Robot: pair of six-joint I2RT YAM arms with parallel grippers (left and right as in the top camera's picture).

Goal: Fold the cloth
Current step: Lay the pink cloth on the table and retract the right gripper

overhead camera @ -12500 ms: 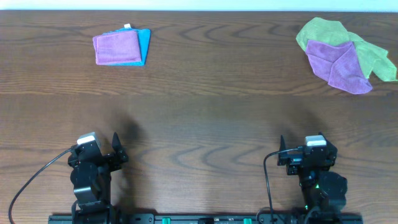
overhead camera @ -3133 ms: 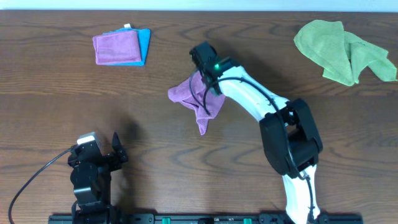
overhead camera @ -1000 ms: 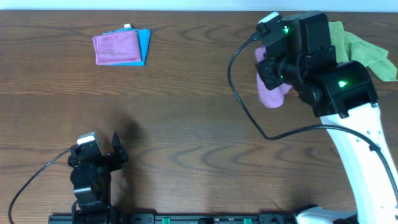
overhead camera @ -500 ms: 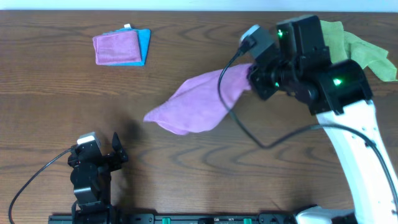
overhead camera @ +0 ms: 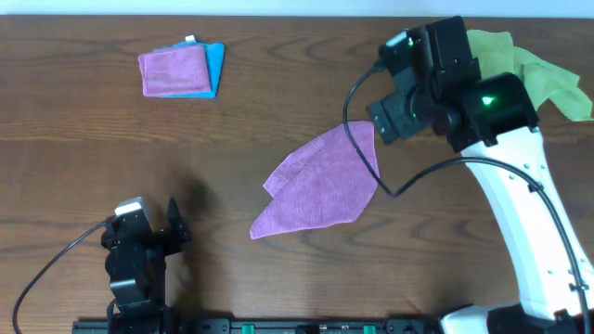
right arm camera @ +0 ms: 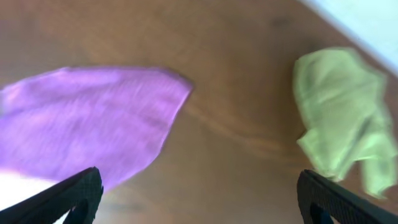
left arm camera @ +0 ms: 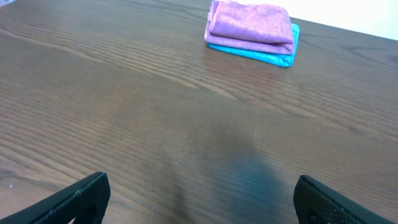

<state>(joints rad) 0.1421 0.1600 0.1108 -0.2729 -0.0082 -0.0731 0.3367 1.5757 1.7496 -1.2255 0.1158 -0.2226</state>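
Observation:
The purple cloth [overhead camera: 320, 183] lies spread out almost flat on the table's middle, with one corner folded over at its left edge. My right gripper [overhead camera: 382, 119] hangs open above the cloth's upper right corner and holds nothing. In the right wrist view the cloth [right arm camera: 87, 124] shows blurred at the left, between and beyond the open right gripper [right arm camera: 199, 208]. My left gripper [overhead camera: 176, 228] rests open at the near left edge, far from the cloth. The left wrist view shows only bare wood between the fingers of the left gripper [left arm camera: 202, 205].
A lime-green cloth [overhead camera: 543, 76] lies crumpled at the far right, partly behind the right arm, and shows as the green cloth [right arm camera: 342, 118] in the right wrist view. A folded purple cloth on a blue one [overhead camera: 178, 70] sits at the far left, also the folded stack [left arm camera: 250, 30].
My right gripper has opened and let go of the cloth. The cloth has dropped from the air and settled spread out on the table. The left arm has not moved.

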